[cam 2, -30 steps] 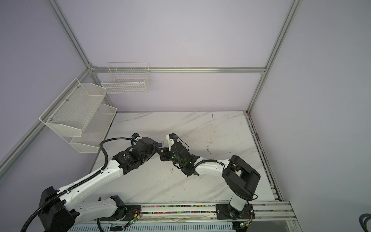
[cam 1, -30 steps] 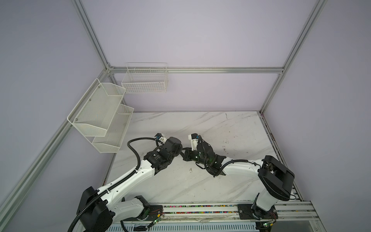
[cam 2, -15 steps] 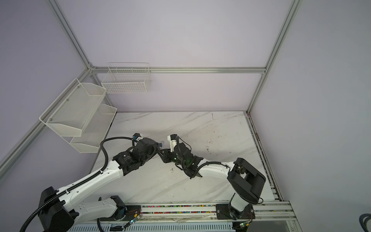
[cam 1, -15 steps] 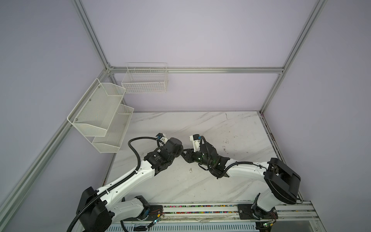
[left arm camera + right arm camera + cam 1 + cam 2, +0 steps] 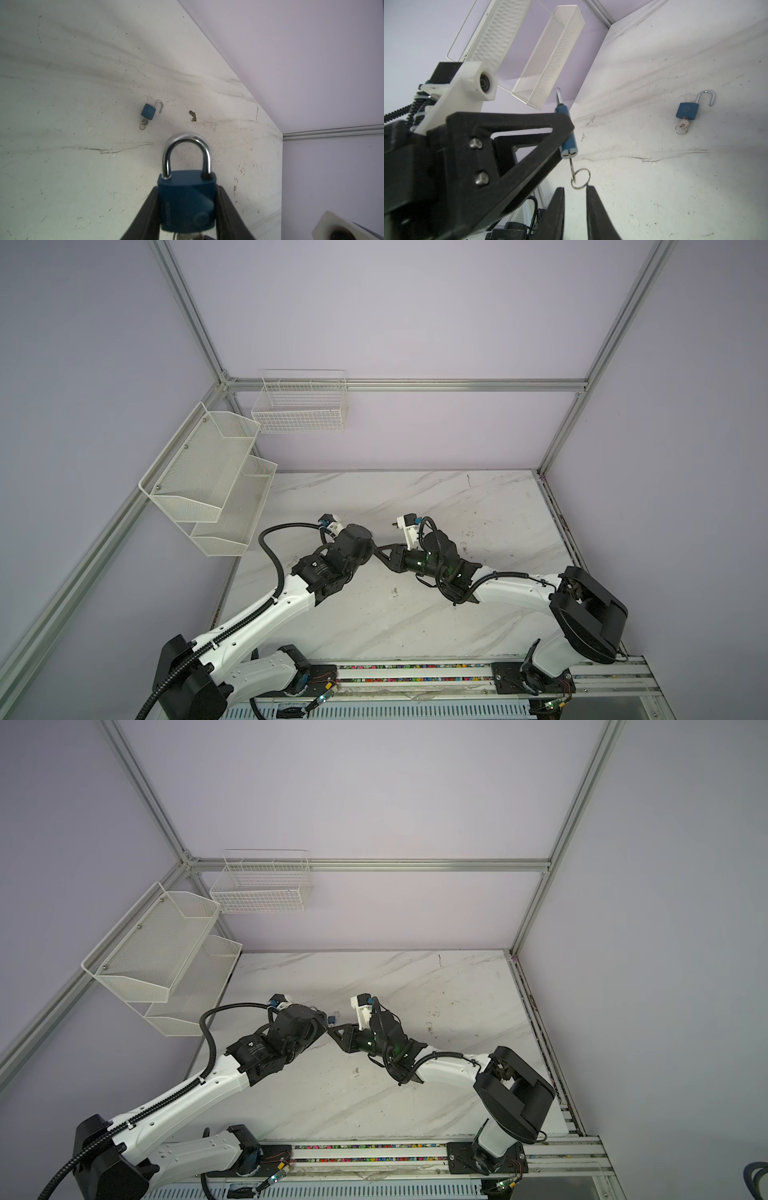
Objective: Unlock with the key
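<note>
My left gripper (image 5: 187, 189) is shut on the body of a blue padlock (image 5: 187, 203), held off the table. Its silver shackle (image 5: 187, 145) sits down in the body. Seen from the right wrist, the key (image 5: 571, 164) sticks out of this padlock (image 5: 569, 133), and its ring (image 5: 580, 178) hangs from it. My right gripper (image 5: 575, 188) is open right behind the ring, with nothing between its fingers. In both top views the two grippers meet tip to tip, left (image 5: 368, 549) (image 5: 321, 1026) and right (image 5: 384, 553) (image 5: 337, 1033).
A second blue padlock (image 5: 148, 112) (image 5: 687, 111) (image 5: 331, 1020) lies on the marble table (image 5: 415, 614), its shackle swung open and a key in it. Two white mesh shelves (image 5: 208, 485) hang on the left wall and a wire basket (image 5: 299, 406) on the back wall.
My right gripper's jaws have come apart, off the key. The right arm's elbow has swung outward to the right. The left arm has shifted slightly back to the left with the padlock.
</note>
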`<state>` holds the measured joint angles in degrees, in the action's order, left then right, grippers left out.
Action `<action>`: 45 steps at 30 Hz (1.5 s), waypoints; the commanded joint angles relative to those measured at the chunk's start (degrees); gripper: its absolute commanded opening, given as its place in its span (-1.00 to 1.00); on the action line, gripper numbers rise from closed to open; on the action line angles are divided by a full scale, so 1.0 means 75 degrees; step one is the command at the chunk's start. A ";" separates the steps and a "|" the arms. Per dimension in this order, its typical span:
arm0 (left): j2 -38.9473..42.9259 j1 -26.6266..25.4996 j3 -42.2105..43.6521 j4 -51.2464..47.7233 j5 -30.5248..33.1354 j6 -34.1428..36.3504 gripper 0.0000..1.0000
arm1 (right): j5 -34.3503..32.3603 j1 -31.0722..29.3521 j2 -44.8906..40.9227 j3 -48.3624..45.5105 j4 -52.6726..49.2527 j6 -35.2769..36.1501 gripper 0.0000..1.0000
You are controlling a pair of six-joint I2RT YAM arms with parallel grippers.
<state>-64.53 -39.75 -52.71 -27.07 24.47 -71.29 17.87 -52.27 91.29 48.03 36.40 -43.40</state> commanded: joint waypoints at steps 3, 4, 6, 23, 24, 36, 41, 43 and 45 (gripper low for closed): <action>0.0228 0.0050 -0.0437 0.0398 0.0183 0.0072 -1.00 | 0.0239 0.0047 0.0212 0.0281 0.0447 -0.0137 -0.61; 0.0221 0.0050 -0.0437 0.0417 0.0172 0.0071 -1.00 | 0.0242 0.0046 0.0223 0.0294 0.0465 -0.0134 -0.61; 0.0203 0.0050 -0.0437 0.0428 0.0168 0.0071 -1.00 | 0.0229 0.0061 0.0238 0.0290 0.0505 -0.0112 -0.61; 0.0161 0.0036 -0.0491 0.0462 -0.0398 0.0024 -1.00 | 0.0156 0.0056 0.0451 0.0398 0.0793 -0.0153 -0.89; 0.0138 0.0036 -0.0494 0.0458 -0.0477 0.0046 -1.00 | 0.0159 0.0058 0.0433 0.0415 0.0814 -0.0129 -0.91; -0.0091 -0.0408 -0.0601 0.0272 -0.1032 0.0029 -1.00 | -0.0669 0.0056 0.0107 0.0804 0.0388 0.0555 -0.96; -0.0035 -0.0389 -0.0597 0.0412 -0.0422 0.0181 -1.00 | -0.0299 0.0056 0.0047 0.0670 0.0345 0.0598 -0.88; -0.0009 -0.0338 -0.0610 0.0446 -0.0215 0.0235 -1.00 | -0.0236 0.0056 0.0001 0.0590 0.0259 0.0553 -0.82; 0.0033 -0.0255 -0.0616 0.0467 -0.0034 0.0246 -1.00 | -0.0201 0.0058 -0.0097 0.0446 0.0219 0.0522 -0.74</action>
<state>-65.45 -40.66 -52.71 -25.80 24.86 -70.83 16.91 -52.05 93.30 50.89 35.88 -39.81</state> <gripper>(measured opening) 0.363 0.125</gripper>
